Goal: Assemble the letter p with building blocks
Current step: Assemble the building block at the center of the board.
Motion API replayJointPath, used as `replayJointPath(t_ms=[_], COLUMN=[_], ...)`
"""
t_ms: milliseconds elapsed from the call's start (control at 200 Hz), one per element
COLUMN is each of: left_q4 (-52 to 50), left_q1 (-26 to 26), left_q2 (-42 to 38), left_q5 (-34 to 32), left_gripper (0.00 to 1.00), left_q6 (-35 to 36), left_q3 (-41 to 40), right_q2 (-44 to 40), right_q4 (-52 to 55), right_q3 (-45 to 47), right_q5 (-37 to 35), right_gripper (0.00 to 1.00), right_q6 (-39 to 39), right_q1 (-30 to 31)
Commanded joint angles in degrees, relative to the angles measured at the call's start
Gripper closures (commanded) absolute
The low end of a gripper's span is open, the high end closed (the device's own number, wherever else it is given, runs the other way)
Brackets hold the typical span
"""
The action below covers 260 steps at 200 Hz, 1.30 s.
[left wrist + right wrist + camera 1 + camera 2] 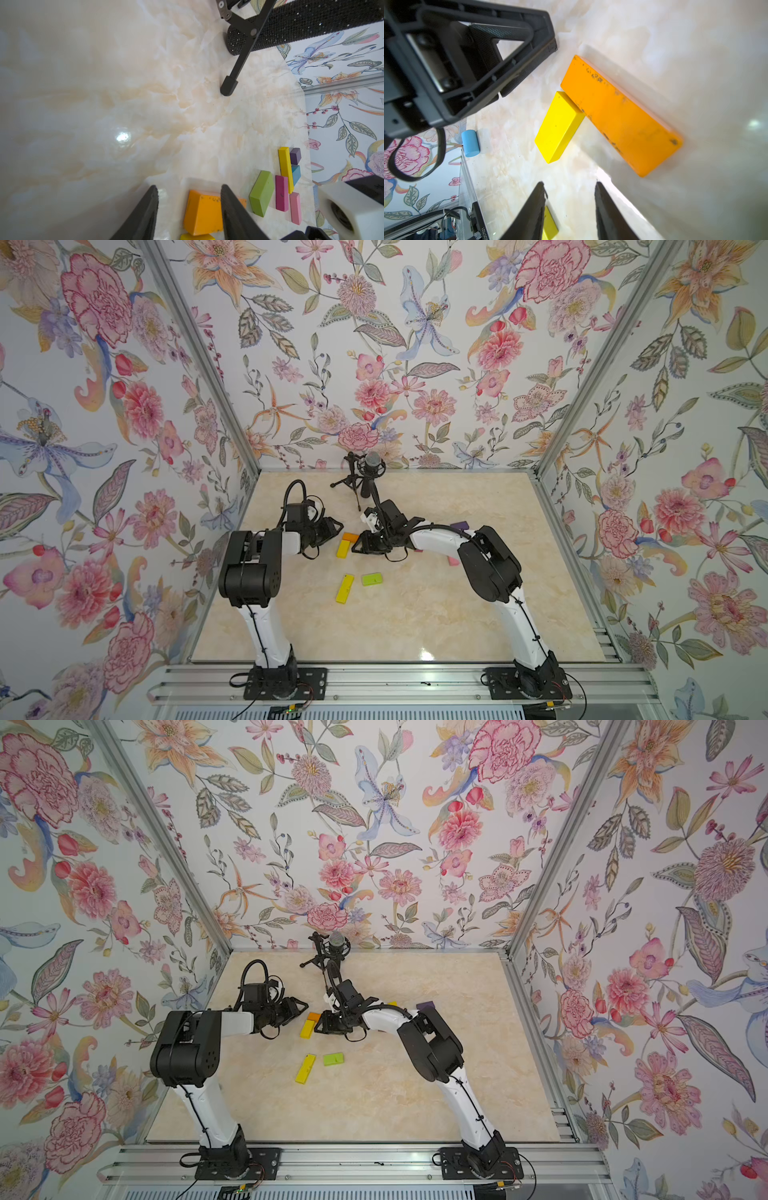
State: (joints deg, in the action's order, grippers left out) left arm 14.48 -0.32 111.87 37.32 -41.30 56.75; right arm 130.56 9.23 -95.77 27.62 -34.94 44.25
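Orange block [618, 116] flat on worktop [675, 52], yellow block [560, 126] butting its side.
Left hand [189, 187] and right hand [569, 183] part open, empty; left possibly straddling orange end. Likely rigid, light, slick: pinch across long edges.

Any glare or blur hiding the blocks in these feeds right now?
Left wrist view: one glare spot on the table, clear of the orange block. Right wrist view: orange block and the yellow block beside it sharp, frame edges smeared. Both top views: even light, small glare near the table's front edge.
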Motion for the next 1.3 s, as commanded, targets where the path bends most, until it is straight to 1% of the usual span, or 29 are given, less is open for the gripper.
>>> replayJointPath(t_ms=[0,85,270,315,405,450,500,550,590,946,1296], left_q4=[-3.03,-3.79,-3.51,-3.96,-4.28,-4.51,-4.59,-4.37,-4.29,-2.97,-1.93], left_q1=[0.48,0.44,0.39,0.38,0.24,0.06,-0.03,-0.12,-0.21,-1.60,-2.05], left_q2=[3.07,5.17,6.69,6.58,6.43,6.39,6.41,6.36,6.34,4.92,4.11], left_q5=[0.72,1.23,3.09,3.15,3.93,3.84,3.72,4.06,4.01,3.95,2.33], left_gripper=[0.50,0.52,0.62,0.65,0.66,0.70,0.72,0.77,0.78,0.83,0.83], left_q6=[2.01,2.30,2.07,2.52,3.31,3.71,3.93,4.00,4.08,4.06,3.09], left_q3=[3.58,5.34,6.52,6.47,6.11,5.80,5.44,4.85,4.30,-0.04,-2.16], right_q2=[-2.52,-1.81,1.02,1.48,2.26,2.81,3.27,3.55,3.75,4.61,4.96], right_q4=[-0.18,-0.18,-0.17,-0.01,0.09,0.08,0.08,0.07,0.13,-0.02,-0.01], right_q3=[1.28,0.81,-2.59,-2.92,-3.11,-3.28,-3.37,-3.30,-3.29,-3.26,-3.37], right_q5=[-2.13,-2.72,-3.00,-2.84,-2.79,-2.66,-2.63,-2.74,-2.95,-2.03,-1.14], right_gripper=[0.60,0.61,0.61,0.61,0.61,0.61,0.61,0.61,0.61,0.61,0.61], right_q6=[0.74,0.39,0.00,-0.02,-0.01,-0.08,0.01,0.08,0.09,0.36,0.46], right_q1=[-1.61,-2.07,-2.81,-3.09,-3.26,-3.38,-3.40,-3.47,-3.47,-3.92,-3.37])
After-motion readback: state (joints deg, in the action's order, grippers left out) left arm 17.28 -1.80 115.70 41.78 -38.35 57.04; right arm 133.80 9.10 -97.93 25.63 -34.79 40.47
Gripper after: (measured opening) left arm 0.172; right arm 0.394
